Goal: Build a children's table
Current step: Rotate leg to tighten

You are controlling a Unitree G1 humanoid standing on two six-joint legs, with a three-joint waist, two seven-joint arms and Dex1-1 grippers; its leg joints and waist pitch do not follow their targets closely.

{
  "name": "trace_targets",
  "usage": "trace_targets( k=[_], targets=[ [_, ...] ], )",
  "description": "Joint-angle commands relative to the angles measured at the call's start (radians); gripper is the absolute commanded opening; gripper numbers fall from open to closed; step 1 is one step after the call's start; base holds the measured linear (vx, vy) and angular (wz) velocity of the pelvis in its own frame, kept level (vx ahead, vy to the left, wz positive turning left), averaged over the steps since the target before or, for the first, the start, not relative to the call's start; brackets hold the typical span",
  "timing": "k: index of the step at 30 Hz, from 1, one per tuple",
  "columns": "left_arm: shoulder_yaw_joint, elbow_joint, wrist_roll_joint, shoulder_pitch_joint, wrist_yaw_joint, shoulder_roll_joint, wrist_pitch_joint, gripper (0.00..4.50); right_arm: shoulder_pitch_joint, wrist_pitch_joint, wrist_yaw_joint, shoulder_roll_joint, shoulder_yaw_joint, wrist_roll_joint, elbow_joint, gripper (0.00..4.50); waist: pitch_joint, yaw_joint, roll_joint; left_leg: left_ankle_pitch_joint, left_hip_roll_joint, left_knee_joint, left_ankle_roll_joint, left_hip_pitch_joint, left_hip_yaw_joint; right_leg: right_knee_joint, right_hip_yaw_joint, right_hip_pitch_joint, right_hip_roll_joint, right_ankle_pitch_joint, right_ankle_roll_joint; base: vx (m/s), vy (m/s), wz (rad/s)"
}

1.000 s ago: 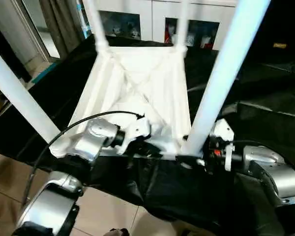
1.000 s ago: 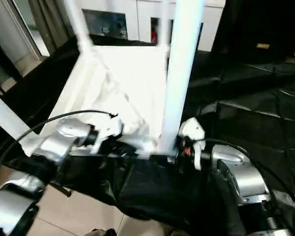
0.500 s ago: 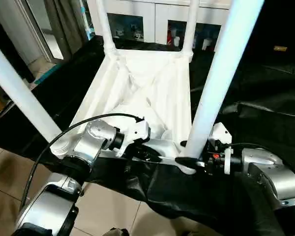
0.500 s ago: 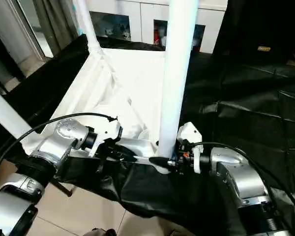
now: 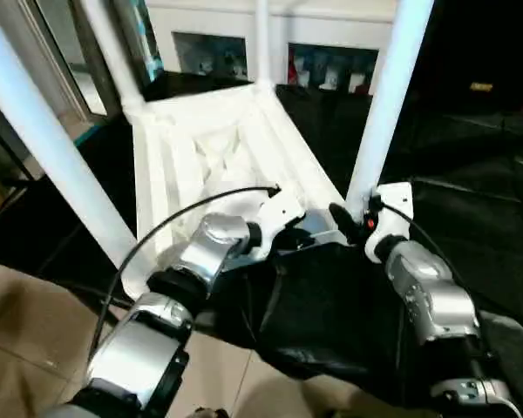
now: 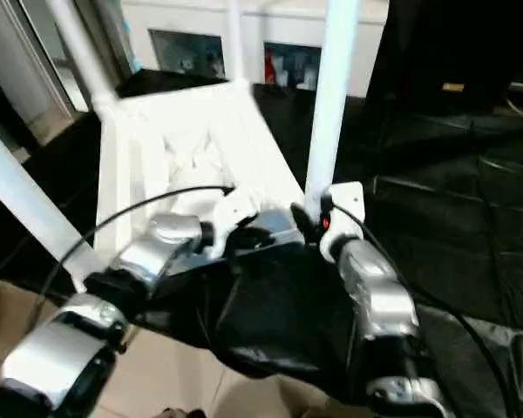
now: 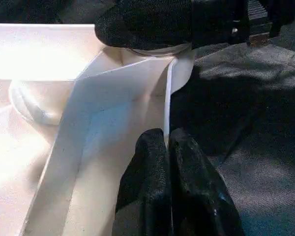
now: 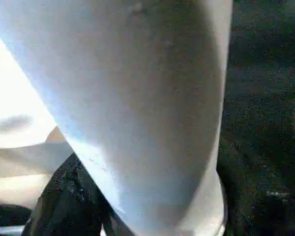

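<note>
The white children's table lies upside down on black cloth, its ribbed top (image 5: 200, 148) facing up and its tube legs standing up from the corners. My left gripper (image 5: 301, 237) is at the near edge, its fingers (image 7: 147, 167) shut on the top's thin rim (image 7: 168, 98). My right gripper (image 5: 344, 219) is closed around the flared base of the near right leg (image 5: 383, 113). One right finger (image 8: 59, 206) lies against that leg (image 8: 137, 98). The near left leg (image 5: 61, 165) rises at the left.
A white cabinet with glass doors (image 5: 270, 52) stands behind the table. Crumpled black cloth (image 5: 471, 192) covers the work surface to the right and front. Tiled floor (image 5: 17, 348) shows at the lower left, below the cloth's edge.
The table has turned. My right forearm now reaches forward to the leg's base rather than from the side, with its fingers drawn in on the leg. The left grip is unchanged.
</note>
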Motion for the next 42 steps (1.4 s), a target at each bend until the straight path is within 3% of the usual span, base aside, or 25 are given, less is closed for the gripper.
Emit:
trace_targets(
  k=[1,3,7,9,15,17,18,21,23,24,27,32,35,39,42],
  targets=[
    [0.012,-0.021,-0.037,-0.005,0.015,-0.065,-0.031,0.00,0.029,0.013,0.091,0.075,0.120,0.015,0.034,2.63,-0.046,-0.006,-0.022,-0.342,0.031,-0.081,0.027,0.020,-0.028,-0.092,0.017,0.025,-0.016,-0.413,-0.142,0.000,0.000,0.00],
    [0.010,-0.019,-0.040,-0.001,-0.001,-0.057,-0.040,0.00,0.030,0.017,0.114,0.081,0.112,0.037,0.022,3.19,-0.047,-0.006,-0.020,-0.330,0.031,-0.082,0.035,0.018,-0.028,-0.091,0.017,0.026,-0.015,-0.394,-0.148,0.000,0.000,0.00],
    [0.004,-0.035,-0.050,0.013,-0.059,-0.038,-0.052,0.00,0.038,0.018,0.163,0.051,0.129,0.035,-0.003,3.39,-0.049,-0.005,-0.021,-0.320,0.032,-0.081,0.044,0.017,-0.028,-0.089,0.016,0.029,-0.016,-0.375,-0.155,0.000,0.000,0.00],
    [0.004,-0.053,-0.064,0.026,-0.105,-0.027,-0.052,0.00,0.048,0.017,0.225,0.015,0.146,0.038,-0.028,3.70,-0.050,-0.002,-0.023,-0.299,0.034,-0.080,0.055,0.014,-0.028,-0.085,0.017,0.034,-0.017,-0.342,-0.169,0.000,0.000,0.00],
    [-0.031,-0.123,-0.080,0.074,-0.305,0.051,-0.071,0.00,0.120,0.031,0.526,-0.175,0.220,0.081,-0.176,3.70,-0.052,0.007,-0.023,-0.232,0.038,-0.072,0.105,0.010,-0.022,-0.075,0.017,0.041,-0.017,-0.257,-0.198,0.000,0.000,0.00],
    [-0.037,-0.137,-0.088,0.083,-0.354,0.069,-0.073,0.00,0.131,0.036,0.572,-0.210,0.219,0.090,-0.198,3.70,-0.057,0.009,-0.022,-0.213,0.039,-0.068,0.114,0.012,-0.021,-0.069,0.016,0.042,-0.016,-0.221,-0.214,0.000,0.000,0.00],
    [-0.041,-0.162,-0.098,0.097,-0.419,0.094,-0.061,0.00,0.144,0.044,0.635,-0.253,0.211,0.103,-0.223,3.70,-0.061,0.011,-0.017,-0.166,0.042,-0.064,0.130,0.011,-0.019,-0.059,0.014,0.042,-0.015,-0.145,-0.245,0.000,0.000,0.00],
    [-0.052,-0.201,-0.111,0.121,-0.508,0.139,-0.052,0.00,0.153,0.040,0.713,-0.315,0.207,0.112,-0.241,3.70,-0.064,0.019,-0.020,-0.123,0.044,-0.056,0.157,0.010,-0.017,-0.045,0.014,0.047,-0.015,-0.049,-0.280,0.000,0.000,0.00],
    [-0.059,-0.219,-0.114,0.133,-0.553,0.167,-0.049,0.00,0.154,0.035,0.751,-0.347,0.209,0.113,-0.244,3.70,-0.066,0.019,-0.024,-0.108,0.042,-0.053,0.167,0.006,-0.017,-0.038,0.013,0.049,-0.015,-0.023,-0.285,0.000,0.000,0.00],
    [-0.062,-0.225,-0.114,0.139,-0.571,0.182,-0.053,0.00,0.152,0.034,0.766,-0.357,0.211,0.116,-0.246,3.70,-0.067,0.020,-0.020,-0.104,0.043,-0.051,0.176,0.011,-0.016,-0.038,0.013,0.045,-0.013,-0.016,-0.292,0.000,0.000,0.00],
    [-0.067,-0.239,-0.117,0.148,-0.600,0.203,-0.054,0.00,0.151,0.036,0.789,-0.374,0.216,0.127,-0.250,3.70,-0.065,0.021,-0.022,-0.114,0.044,-0.052,0.172,0.011,-0.014,-0.039,0.014,0.045,-0.014,-0.030,-0.301,0.000,0.000,0.00],
    [-0.063,-0.259,-0.117,0.156,-0.623,0.219,-0.045,0.00,0.150,0.047,0.828,-0.383,0.231,0.132,-0.255,3.27,-0.065,0.024,-0.025,-0.153,0.046,-0.055,0.142,0.014,-0.015,-0.044,0.016,0.045,-0.017,-0.105,-0.289,0.000,0.000,0.00],
    [-0.062,-0.269,-0.125,0.160,-0.605,0.215,-0.039,0.00,0.157,0.052,0.829,-0.374,0.241,0.136,-0.263,3.02,-0.069,0.024,-0.025,-0.125,0.044,-0.051,0.144,0.012,-0.015,-0.038,0.016,0.047,-0.016,-0.066,-0.291,0.000,0.000,0.00],
    [-0.044,-0.251,-0.120,0.153,-0.535,0.191,-0.042,0.00,0.168,0.052,0.798,-0.357,0.241,0.134,-0.260,2.73,-0.071,0.024,-0.024,-0.108,0.042,-0.048,0.156,0.011,-0.015,-0.036,0.015,0.048,-0.015,-0.035,-0.296,0.000,0.000,0.00],
    [-0.018,-0.201,-0.094,0.124,-0.403,0.151,-0.048,0.00,0.158,0.037,0.658,-0.303,0.223,0.078,-0.198,2.66,-0.067,0.021,-0.024,-0.151,0.041,-0.051,0.132,0.012,-0.015,-0.044,0.015,0.044,-0.015,-0.118,-0.283,0.000,0.000,0.00]
  ],
)
